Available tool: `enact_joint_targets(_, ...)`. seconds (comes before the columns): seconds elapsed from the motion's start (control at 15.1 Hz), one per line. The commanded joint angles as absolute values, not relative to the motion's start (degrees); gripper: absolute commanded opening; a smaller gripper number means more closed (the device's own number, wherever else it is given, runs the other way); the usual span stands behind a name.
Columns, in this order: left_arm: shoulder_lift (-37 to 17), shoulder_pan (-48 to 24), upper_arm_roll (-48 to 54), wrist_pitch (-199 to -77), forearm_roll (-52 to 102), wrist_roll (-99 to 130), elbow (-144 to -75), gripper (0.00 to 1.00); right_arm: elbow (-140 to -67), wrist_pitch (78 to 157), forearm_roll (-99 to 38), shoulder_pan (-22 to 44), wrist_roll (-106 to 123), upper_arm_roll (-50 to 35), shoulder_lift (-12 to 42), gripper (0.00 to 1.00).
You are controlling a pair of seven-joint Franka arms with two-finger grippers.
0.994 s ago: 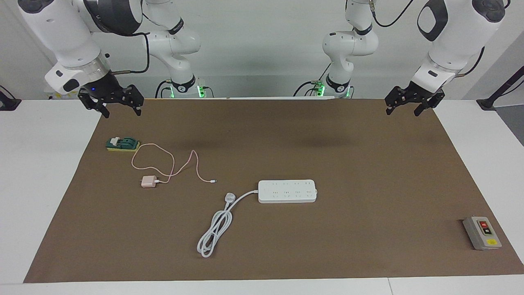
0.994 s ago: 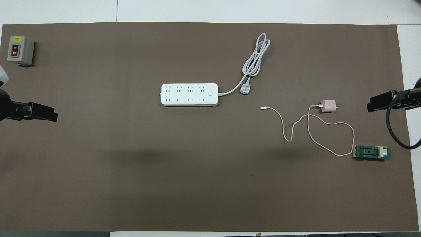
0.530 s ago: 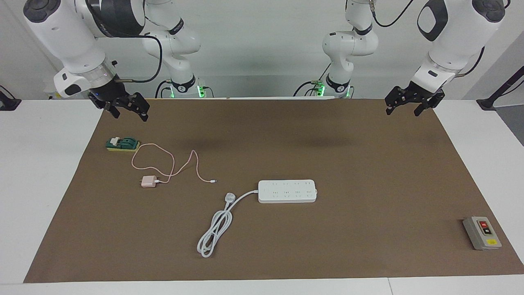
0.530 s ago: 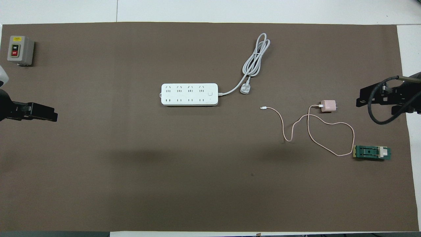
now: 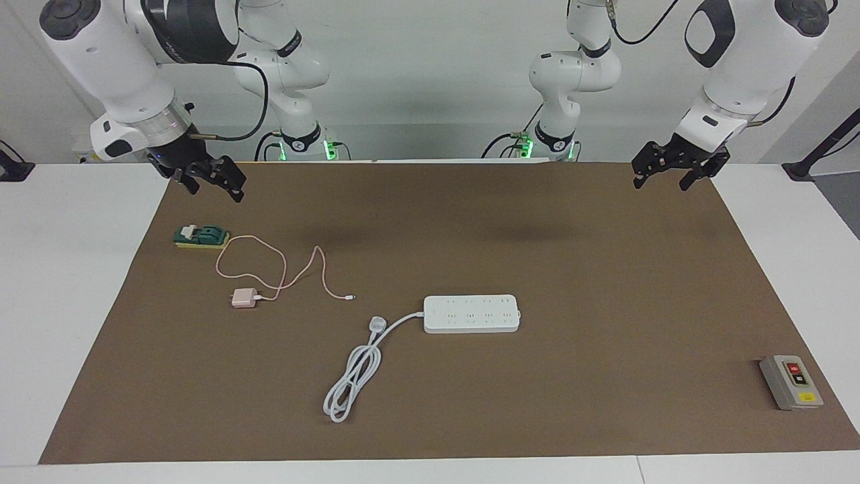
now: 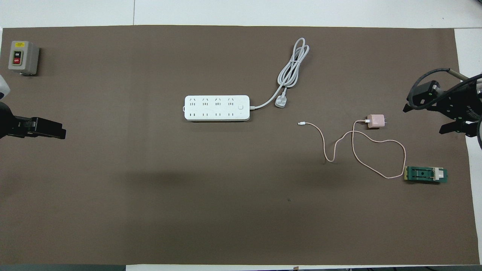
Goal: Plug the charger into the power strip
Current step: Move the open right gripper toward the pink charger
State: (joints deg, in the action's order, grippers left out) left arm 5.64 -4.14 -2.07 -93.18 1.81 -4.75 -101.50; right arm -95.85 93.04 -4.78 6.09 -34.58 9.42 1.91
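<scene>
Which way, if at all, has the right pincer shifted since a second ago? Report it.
Yes. The right pincer has swung inward over the mat edge, toward the charger.

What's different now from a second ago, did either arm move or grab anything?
The right end effector swung in over the mat's edge and turned, toward the charger; it is open and holds nothing. The left end effector waits open where it was. Charger, power strip, green block and grey box lie as before.

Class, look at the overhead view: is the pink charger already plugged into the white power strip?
No, the charger lies on the brown mat apart from the power strip, its prongs bare.
</scene>
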Motion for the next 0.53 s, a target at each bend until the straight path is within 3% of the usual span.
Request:
enact_joint_targets(0.0, 7.2, -4.4, -2.5, -94.1, 2.7, -5.2, -103.3, 1.00, -95.5, 94.2, -9.2, 4.6, -39.9, 10.3, 4.5, 1.00)
enact_joint_targets(0.46, 7.2, -4.4, -2.5, -94.1, 2.7, -5.2, -103.3, 1.00, -95.5, 96.0, -18.5, -0.3, -46.0, 10.5, 7.8, 1.00)
